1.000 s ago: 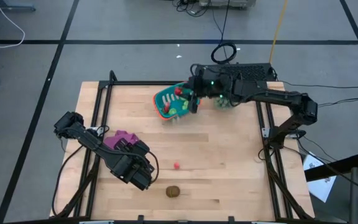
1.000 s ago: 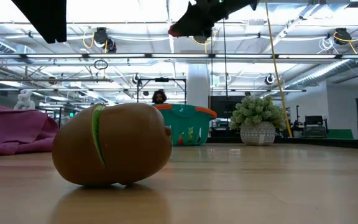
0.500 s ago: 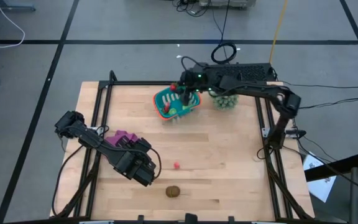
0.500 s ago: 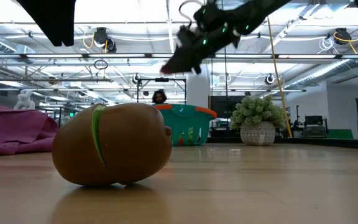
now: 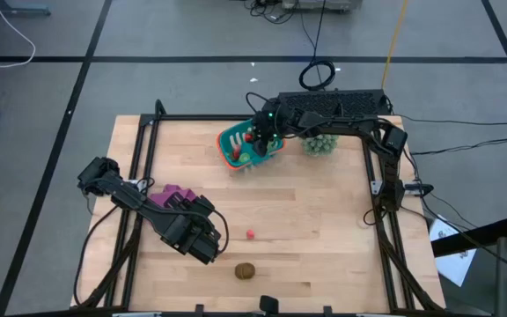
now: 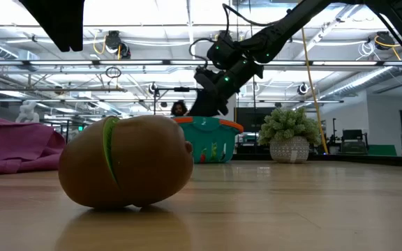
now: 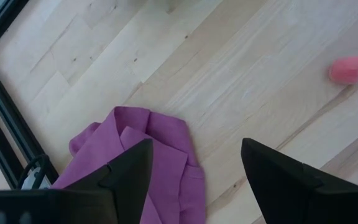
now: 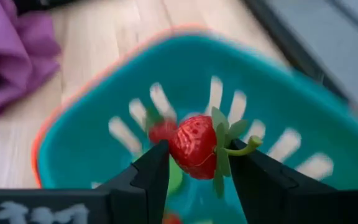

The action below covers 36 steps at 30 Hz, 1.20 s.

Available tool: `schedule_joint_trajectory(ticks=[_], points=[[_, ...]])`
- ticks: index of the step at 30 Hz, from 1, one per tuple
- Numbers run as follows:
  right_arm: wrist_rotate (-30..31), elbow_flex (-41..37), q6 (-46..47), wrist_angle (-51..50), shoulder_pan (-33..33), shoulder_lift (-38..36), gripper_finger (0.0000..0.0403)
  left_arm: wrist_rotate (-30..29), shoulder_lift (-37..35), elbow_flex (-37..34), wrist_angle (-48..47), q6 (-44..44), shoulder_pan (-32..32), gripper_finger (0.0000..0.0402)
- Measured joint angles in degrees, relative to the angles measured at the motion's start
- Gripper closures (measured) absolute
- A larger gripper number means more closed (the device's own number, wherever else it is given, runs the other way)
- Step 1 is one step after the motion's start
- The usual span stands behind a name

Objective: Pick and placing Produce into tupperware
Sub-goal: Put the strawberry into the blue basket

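Observation:
My right gripper [image 8: 199, 163] is shut on a red toy strawberry [image 8: 193, 145] and hangs just above the teal slotted basket [image 5: 239, 151], which stands near the table's far edge. Inside the basket lie another red piece [image 8: 160, 131] and some green ones. My left gripper [image 7: 194, 163] hovers open near the table's near left side, beside the purple cloth [image 7: 143, 144]. A small red piece [image 5: 250, 234] and the brown oval [image 5: 246, 271] rest on the bare wood. In the low view the brown oval [image 6: 125, 162] fills the foreground, with the basket [image 6: 209, 140] behind it. My right gripper pinches the strawberry between its two fingers, one finger on the red body [image 8: 176, 149], the other against the green leafy cap [image 8: 221, 151]. The fingers come from above, slanting down into the basket's opening. The strawberry is lifted clear, just over the basket's inside.
A spiky pale-green plant in a pot [image 5: 319, 143] stands right of the basket, close under my right arm. The purple cloth [image 5: 174, 195] lies by the left frame rail. A black frame [image 5: 142, 132] borders the table. Open wood lies between the basket and the loose pieces.
My right gripper has come down toward the basket from high above it, carrying the strawberry. The basket and the loose pieces have stayed in place.

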Motion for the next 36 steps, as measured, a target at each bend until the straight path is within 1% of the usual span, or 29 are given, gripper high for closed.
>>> schedule_joint_trajectory(ticks=[4,15,19,36], points=[[0.3,0.0,-1.2,-4.3,0.0,0.0,0.0254,0.0,0.0,0.0,0.0,0.0,0.0,0.0151],[0.4,0.0,-1.2,-7.4,0.0,0.0,0.0254,0.0,0.0,0.0,0.2,0.0,0.0,0.0151],[0.5,0.0,-1.3,-9.9,0.0,0.0,0.0254,0.0,0.0,0.0,0.2,0.0,0.0,0.0151],[0.6,0.0,-3.8,-11.3,0.0,0.0,0.0251,0.0,0.0,0.0,0.5,0.0,0.0,0.0151]])
